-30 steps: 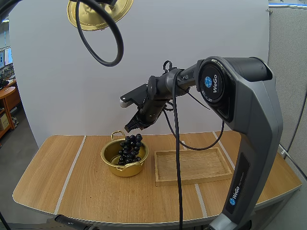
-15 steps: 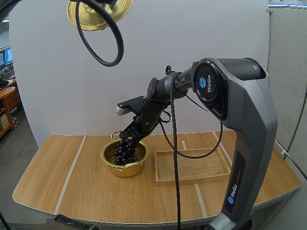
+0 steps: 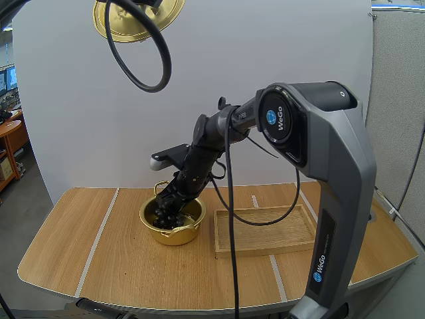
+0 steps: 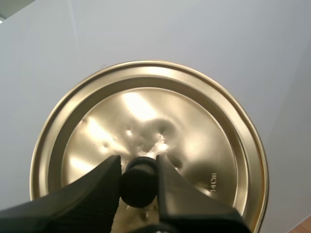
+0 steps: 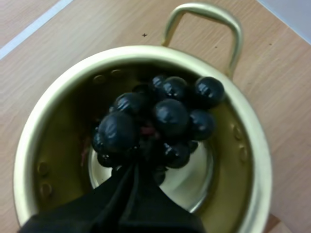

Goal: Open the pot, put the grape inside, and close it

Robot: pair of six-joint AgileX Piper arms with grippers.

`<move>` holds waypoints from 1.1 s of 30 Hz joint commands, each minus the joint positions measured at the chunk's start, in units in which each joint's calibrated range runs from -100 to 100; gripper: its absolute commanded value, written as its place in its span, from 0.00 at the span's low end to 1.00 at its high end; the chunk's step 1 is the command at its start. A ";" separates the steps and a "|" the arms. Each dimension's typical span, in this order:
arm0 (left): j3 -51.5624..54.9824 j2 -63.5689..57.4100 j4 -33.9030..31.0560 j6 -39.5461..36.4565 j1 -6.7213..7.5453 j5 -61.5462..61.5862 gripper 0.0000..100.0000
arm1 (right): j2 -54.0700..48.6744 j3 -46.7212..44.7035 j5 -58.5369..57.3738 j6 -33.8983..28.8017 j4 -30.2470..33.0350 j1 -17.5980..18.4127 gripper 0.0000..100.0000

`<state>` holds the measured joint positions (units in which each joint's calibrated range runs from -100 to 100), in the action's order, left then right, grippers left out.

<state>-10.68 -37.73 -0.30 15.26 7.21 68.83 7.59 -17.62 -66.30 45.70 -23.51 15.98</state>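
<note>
The right arm [image 3: 332,173] stands at the worktop's [image 3: 99,266] near right corner; its forearm reaches left and slopes down over the far half, left of centre; the right claw [image 3: 167,201] points down, clamped on the grapes [image 5: 155,121]; the left claw [image 4: 138,162] hangs high above the far left corner, its fingers [image 4: 92,189] pinching the knob [image 4: 138,184] of the lid [image 4: 194,131].

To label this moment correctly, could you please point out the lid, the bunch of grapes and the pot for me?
lid [image 4: 194,131]: left wrist view, on its shiny golden face.
bunch of grapes [image 5: 167,116]: right wrist view, on a middle grape.
pot [image 5: 131,50]: right wrist view, on its rim.
</note>
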 commanded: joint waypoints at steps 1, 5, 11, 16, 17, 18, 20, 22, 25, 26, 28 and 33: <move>-0.29 -0.02 -0.79 -0.24 0.21 -1.86 0.00 | 0.52 0.01 0.37 0.52 -0.58 1.05 0.00; -0.29 -0.02 -0.79 -0.24 0.21 -1.86 0.00 | 0.35 0.01 -0.37 0.54 -0.28 1.05 0.00; -0.29 -0.02 -0.79 -0.24 0.21 -1.86 0.00 | -3.47 0.01 -1.14 -1.00 2.84 1.05 0.00; -0.29 -0.02 -0.79 -0.24 0.21 -1.86 0.00 | -9.79 0.01 -1.14 -1.00 4.11 1.05 0.00; -0.29 -0.02 -0.79 -0.24 0.21 -1.86 0.00 | -10.89 0.01 -1.14 -1.00 4.69 1.05 0.00; -0.29 -0.02 -0.79 -0.24 0.21 -1.86 0.00 | -11.88 0.01 -0.96 -1.32 5.12 1.05 0.00; -0.29 -0.02 -0.79 -0.24 0.21 -1.86 0.00 | -13.33 0.01 -0.36 -1.34 5.23 1.05 0.00; -0.29 -0.02 -0.79 -0.24 0.21 -1.86 0.00 | -14.14 0.13 0.20 -1.34 5.36 1.05 0.00; -0.29 -0.02 -0.79 -0.24 0.21 -1.86 0.00 | -14.14 0.13 0.22 -1.41 6.39 0.96 0.00; -0.29 -0.02 -0.79 -0.24 0.21 -1.86 0.00 | -14.14 0.13 0.43 -1.51 6.67 0.96 0.00; -0.29 -0.02 -0.79 -0.24 0.21 -1.86 0.00 | -14.25 0.13 1.25 -1.77 6.71 0.45 0.00; -0.29 -0.02 -0.79 -0.24 0.21 -1.86 0.00 | -14.92 0.13 0.33 -2.30 6.59 -2.44 0.00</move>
<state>-10.68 -37.73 -0.30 15.26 7.21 68.83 -5.71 -17.62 -66.45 44.50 -17.96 17.08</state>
